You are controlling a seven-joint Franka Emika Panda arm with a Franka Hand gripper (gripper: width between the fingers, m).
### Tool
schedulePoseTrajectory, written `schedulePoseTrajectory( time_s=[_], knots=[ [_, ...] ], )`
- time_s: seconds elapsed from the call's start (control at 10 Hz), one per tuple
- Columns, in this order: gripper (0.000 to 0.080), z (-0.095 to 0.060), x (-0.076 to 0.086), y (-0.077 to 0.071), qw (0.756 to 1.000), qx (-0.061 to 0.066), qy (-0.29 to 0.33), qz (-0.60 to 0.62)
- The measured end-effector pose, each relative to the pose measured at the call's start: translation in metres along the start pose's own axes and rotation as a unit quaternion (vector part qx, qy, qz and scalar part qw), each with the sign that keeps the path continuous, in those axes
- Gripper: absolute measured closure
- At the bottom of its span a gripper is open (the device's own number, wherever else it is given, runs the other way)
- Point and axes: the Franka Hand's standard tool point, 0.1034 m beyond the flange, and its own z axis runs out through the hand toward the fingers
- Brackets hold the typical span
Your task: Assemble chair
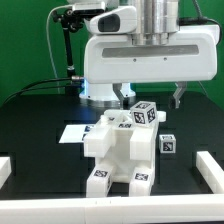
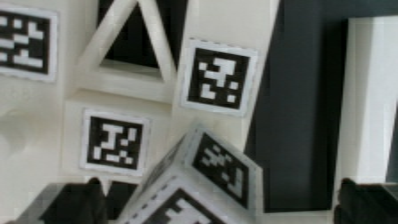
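The white chair parts [image 1: 120, 150] stand joined in a block at the table's middle, with black marker tags on several faces. A small tagged white piece [image 1: 143, 113] sits on top of the block. My gripper [image 1: 152, 97] hangs just above it, jaws wide apart and holding nothing. In the wrist view the dark fingertips [image 2: 80, 205] stand at either side of a tilted tagged corner piece [image 2: 205, 190] and do not touch it. More tagged white panels [image 2: 217, 78] lie beyond it. A small tagged cube [image 1: 167, 144] sits on the exterior view's right of the block.
The marker board [image 1: 72, 131] lies flat behind the block on the exterior view's left. White rails border the black table at the left [image 1: 5, 166], right [image 1: 212, 170] and front [image 1: 110, 208]. The arm's white base [image 1: 100, 95] stands behind.
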Motion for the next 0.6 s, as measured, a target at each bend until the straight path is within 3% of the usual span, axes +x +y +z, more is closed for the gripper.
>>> schedulePoseTrajectory(
  time_s=[0.4,0.6],
  knots=[
    [0.0151,0.0087,-0.0041,0.0094,0.985,0.003,-0.024,-0.173],
    [0.0151,0.0087,-0.0035,0.0095,0.987,0.002,-0.022,-0.16]
  ],
)
